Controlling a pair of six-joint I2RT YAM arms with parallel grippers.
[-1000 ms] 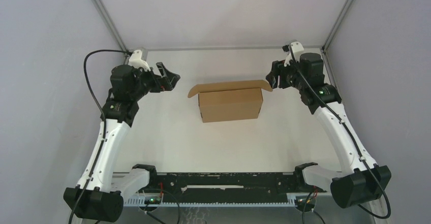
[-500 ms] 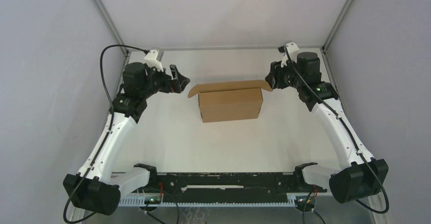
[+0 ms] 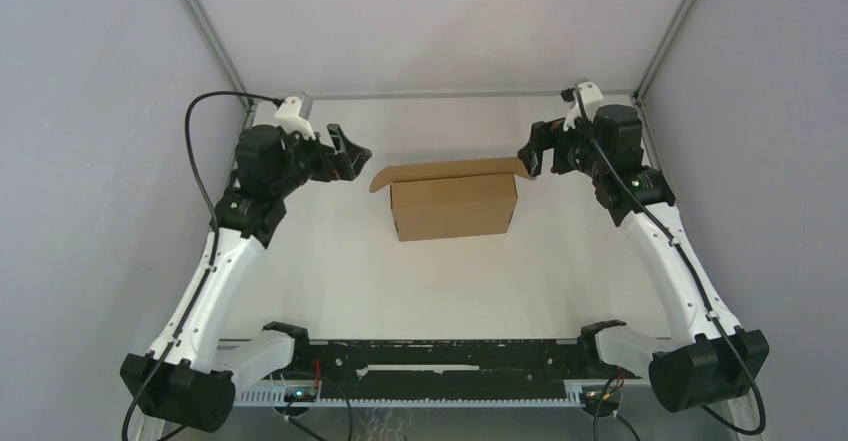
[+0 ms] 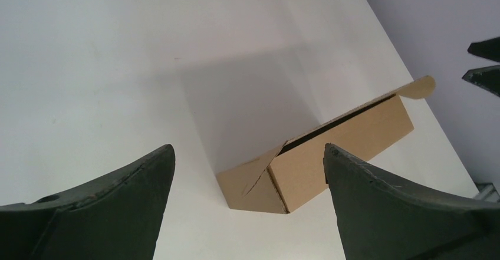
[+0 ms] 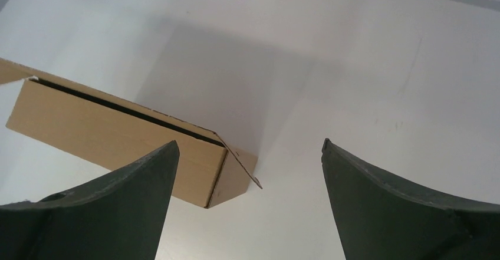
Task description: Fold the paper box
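Note:
The paper box [image 3: 455,204] stands formed in the middle of the white table, plain brown, its lid lying almost flat with a narrow dark gap under it. Small lid tabs stick out at both top ends. My left gripper [image 3: 352,157] hovers just off the box's left end, open and empty. The right gripper [image 3: 528,154] hangs by the right lid tab, open, holding nothing. From the left wrist the paper box [image 4: 330,154] shows endwise between the fingers, with the gripper [image 4: 249,171] short of it. From the right wrist the paper box [image 5: 118,139] lies left of the gripper [image 5: 250,171].
Grey walls and metal frame posts [image 3: 205,31] close in the table on three sides. A black rail [image 3: 440,356] with the arm bases runs along the near edge. The right gripper's dark fingertips [image 4: 486,71] show at the right edge of the left wrist view.
The right gripper's jaws have spread wider beside the right lid tab. The left arm swung in toward the box's left end and stayed open. The box has not moved.

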